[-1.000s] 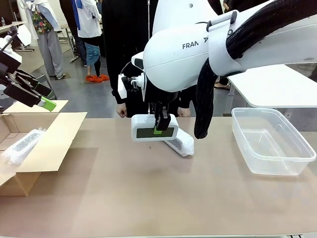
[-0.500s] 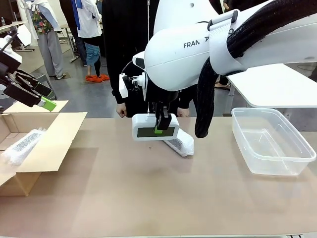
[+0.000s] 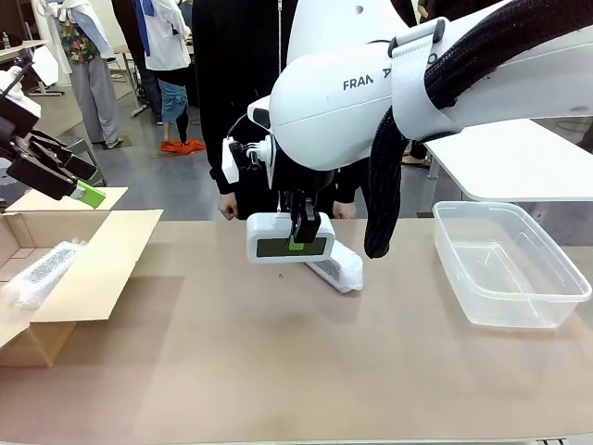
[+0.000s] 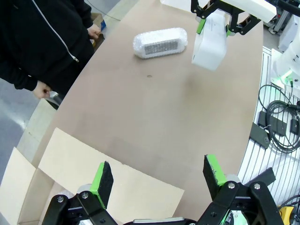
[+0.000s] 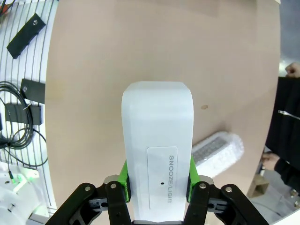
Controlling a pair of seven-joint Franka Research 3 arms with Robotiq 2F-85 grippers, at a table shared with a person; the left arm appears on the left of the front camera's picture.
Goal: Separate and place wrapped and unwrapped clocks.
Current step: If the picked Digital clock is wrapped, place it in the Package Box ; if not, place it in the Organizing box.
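Gripping the bare clock (image 3: pixel 271 247) by its top edge, the right gripper (image 3: pixel 296 239) is closed on it and holds it clear of the surface (image 3: pixel 296 371), screen toward the robot, long side level. The pads pinch only the middle of a smooth, slim body, so the likeliest fault is the clock pivoting or sliding out between them if the arm swings off fast.

A wrapped clock (image 3: pixel 338 267) lies on the surface well below the gripper and a little to its right, clear of the bare clock's lower corner. A sideways move at this height would clear that bundle, but a sudden one could jar the held clock loose. The black hose (image 3: pixel 380 222) looping down to the right of the gripper hangs clear of the bundle too.

The tub (image 3: pixel 505 269) sits well off to the gripper's right. Letting go too high above it risks a hard bounce, and a release short of its rim would tip the clock out.

Far to the left, the left gripper (image 4: pixel 158 177) hangs open and empty over the box (image 3: pixel 102 260), where another bundle (image 3: pixel 42 271) lies; sending the bare clock that way would mix the sorts.
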